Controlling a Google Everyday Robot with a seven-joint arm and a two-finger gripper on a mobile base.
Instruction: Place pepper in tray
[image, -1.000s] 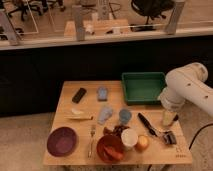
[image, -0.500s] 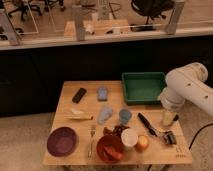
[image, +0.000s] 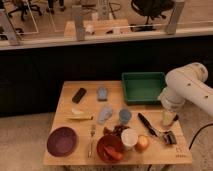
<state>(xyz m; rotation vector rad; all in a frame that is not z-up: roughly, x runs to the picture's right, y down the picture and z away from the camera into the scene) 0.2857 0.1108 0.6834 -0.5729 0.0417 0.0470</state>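
While gripper (image: 163, 110) hovers, apparently at right edge of wooden table (image: 85, 106), grip unclear; glass partition (image: 50, 22) behind.

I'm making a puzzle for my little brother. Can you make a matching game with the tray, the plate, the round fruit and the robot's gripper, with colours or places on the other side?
Things:
1. tray
2. plate
3. round fruit
4. gripper

Colours or places:
A. purple
B. green
C. over the right side of the table, just in front of the tray
D. yellow-orange

Pairs: 1-B, 2-A, 3-D, 4-C
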